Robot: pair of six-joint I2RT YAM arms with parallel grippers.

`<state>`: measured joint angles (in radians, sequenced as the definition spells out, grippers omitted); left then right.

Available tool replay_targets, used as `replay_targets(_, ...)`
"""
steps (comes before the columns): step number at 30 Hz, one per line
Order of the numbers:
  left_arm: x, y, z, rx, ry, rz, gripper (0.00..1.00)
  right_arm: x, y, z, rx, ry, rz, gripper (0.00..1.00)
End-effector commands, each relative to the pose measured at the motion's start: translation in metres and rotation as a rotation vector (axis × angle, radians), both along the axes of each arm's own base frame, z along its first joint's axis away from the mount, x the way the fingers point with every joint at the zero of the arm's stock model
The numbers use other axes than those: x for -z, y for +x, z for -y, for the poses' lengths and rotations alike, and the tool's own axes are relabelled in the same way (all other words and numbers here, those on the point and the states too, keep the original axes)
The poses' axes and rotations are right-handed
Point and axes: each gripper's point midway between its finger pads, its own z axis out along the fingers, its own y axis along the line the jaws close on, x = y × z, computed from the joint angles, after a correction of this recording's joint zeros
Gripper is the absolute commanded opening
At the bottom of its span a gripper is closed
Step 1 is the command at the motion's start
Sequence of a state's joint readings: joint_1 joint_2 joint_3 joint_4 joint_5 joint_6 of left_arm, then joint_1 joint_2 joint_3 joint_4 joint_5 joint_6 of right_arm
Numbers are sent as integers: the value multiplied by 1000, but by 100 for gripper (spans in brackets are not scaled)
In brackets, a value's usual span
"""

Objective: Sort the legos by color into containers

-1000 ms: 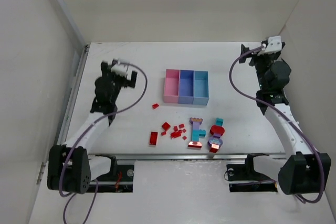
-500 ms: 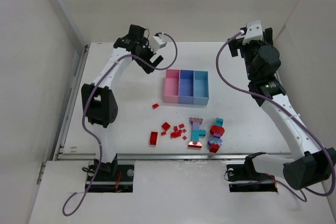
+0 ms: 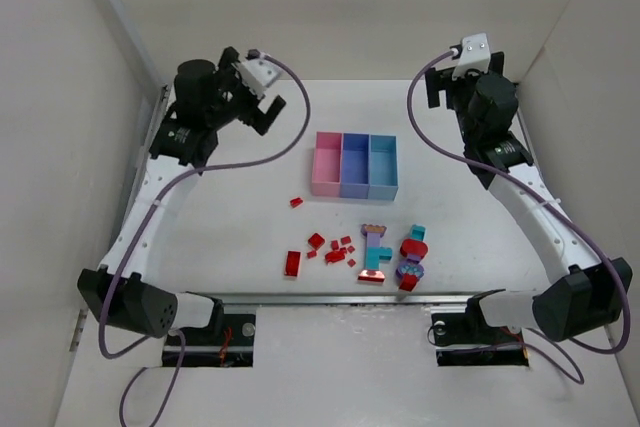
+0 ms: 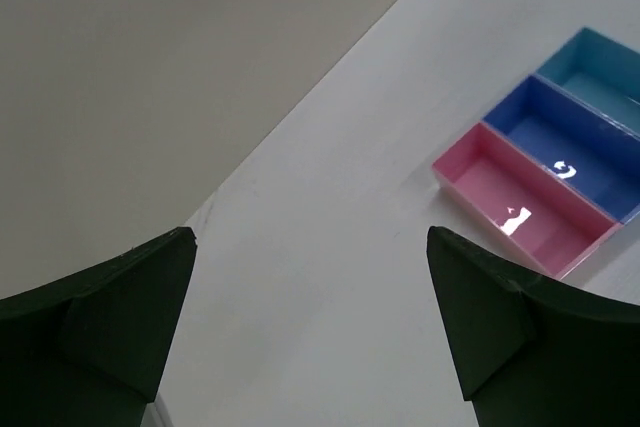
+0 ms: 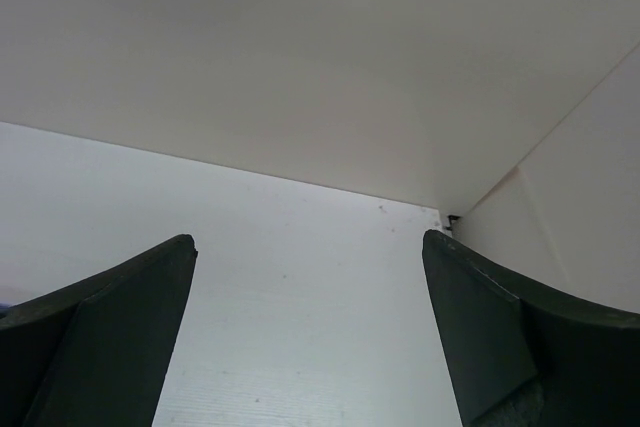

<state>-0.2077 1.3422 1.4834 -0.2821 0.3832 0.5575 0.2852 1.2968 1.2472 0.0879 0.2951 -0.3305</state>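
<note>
White worktop (image 3: 250, 217), walled on three sides.
Item, left gripper (image 4: 308, 247): spread wide, holding nothing. It has swung away from the far-left corner of the containers (image 3: 355, 165) to hang well left of them.
Item, right gripper (image 5: 305, 247): spread, empty, high to the containers' right, drifted slightly nearer.
Item, containers: appear empty.
Item, legos (image 3: 376, 247): unmoved, scattered on the containers' near side.
You have sorted nothing yet. Judge both arms as repositioning, with no brick approached.
</note>
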Motion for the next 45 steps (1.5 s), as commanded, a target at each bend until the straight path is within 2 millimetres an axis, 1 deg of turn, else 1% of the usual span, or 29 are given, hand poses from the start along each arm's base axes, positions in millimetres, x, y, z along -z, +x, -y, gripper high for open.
replay_targets(1, 52, -1, 29, 128, 122, -29, 100, -42, -9, -10, -58, 105, 94, 100)
replay_targets(3, 83, -5, 31, 146, 205, -94, 94, -31, -9, -20, -108, 105, 72, 100)
replay_targets(4, 118, -9, 28, 134, 266, -197, 94, -31, -9, -21, -110, 127, 71, 100)
replay_targets(6, 159, -24, 42, 182, 323, -327, 85, -18, -10, -24, -128, 141, 45, 100)
replay_targets(7, 197, -35, 44, 202, 356, -456, 83, -13, -10, -25, -128, 153, 34, 100)
replay_targets(9, 231, -52, 56, 214, 371, -584, 76, -7, -14, -32, -157, 159, 23, 100)
replay_targets(10, 256, -60, 58, 235, 394, -661, 70, -2, -16, -32, -157, 171, 14, 100)
replay_targets(11, 266, -71, 62, 275, 379, -719, 68, -2, -20, -35, -167, 182, 14, 100)
replay_targets(13, 278, -81, 76, 305, 353, -777, 68, 3, -22, -35, -166, 180, 5, 100)
replay_targets(14, 290, -86, 77, 312, 347, -821, 68, 10, -23, -39, -175, 189, -10, 100)
replay_targets(15, 293, -85, 79, 313, 336, -828, 66, 7, -25, -38, -176, 191, -1, 99)
replay_targets(17, 294, -83, 79, 300, 333, -820, 66, 12, -27, -36, -166, 190, -9, 99)
replay_targets(19, 304, -81, 73, 263, 352, -814, 66, 12, -27, -35, -157, 199, -9, 99)
replay_targets(20, 303, -74, 71, 239, 365, -788, 66, 13, -30, -34, -157, 200, -7, 99)
replay_targets(22, 317, -82, 65, 232, 385, -824, 66, 13, -30, -34, -157, 200, -7, 99)
replay_targets(23, 316, -81, 69, 240, 385, -811, 66, 13, -30, -32, -146, 200, -6, 99)
replay_targets(24, 324, -86, 66, 241, 393, -834, 66, 17, -30, -32, -145, 198, -15, 99)
replay_targets(26, 335, -86, 61, 219, 422, -850, 63, 14, -32, -31, -146, 200, -6, 99)
replay_targets(27, 339, -86, 59, 206, 426, -862, 59, 14, -32, -29, -136, 201, -5, 99)
replay_targets(30, 346, -88, 54, 191, 448, -878, 52, 14, -32, -29, -136, 201, -5, 99)
replay_targets(33, 345, -83, 55, 184, 446, -854, 25, 14, -31, -27, -123, 201, -4, 99)
replay_targets(35, 343, -80, 56, 159, 433, -856, 0, 9, -32, -27, -124, 203, 5, 99)
replay_targets(38, 338, -77, 58, 151, 424, -856, 0, 9, -32, -27, -124, 203, 5, 99)
replay_targets(39, 339, -83, 55, 145, 428, -884, 0, 9, -32, -27, -124, 203, 5, 99)
replay_targets(40, 329, -77, 52, 134, 406, -876, 0, 13, -29, -28, -123, 201, -4, 99)
replay_targets(41, 330, -79, 47, 129, 400, -896, 0, 13, -29, -28, -124, 210, -5, 99)
replay_targets(42, 315, -75, 43, 114, 384, -876, 0, 13, -29, -28, -124, 210, -5, 99)
replay_targets(43, 303, -62, 36, 86, 358, -847, 0, 13, -30, -31, -135, 219, -6, 99)
replay_targets(45, 278, -44, 34, 60, 308, -789, 0, 16, -28, -33, -146, 216, -16, 99)
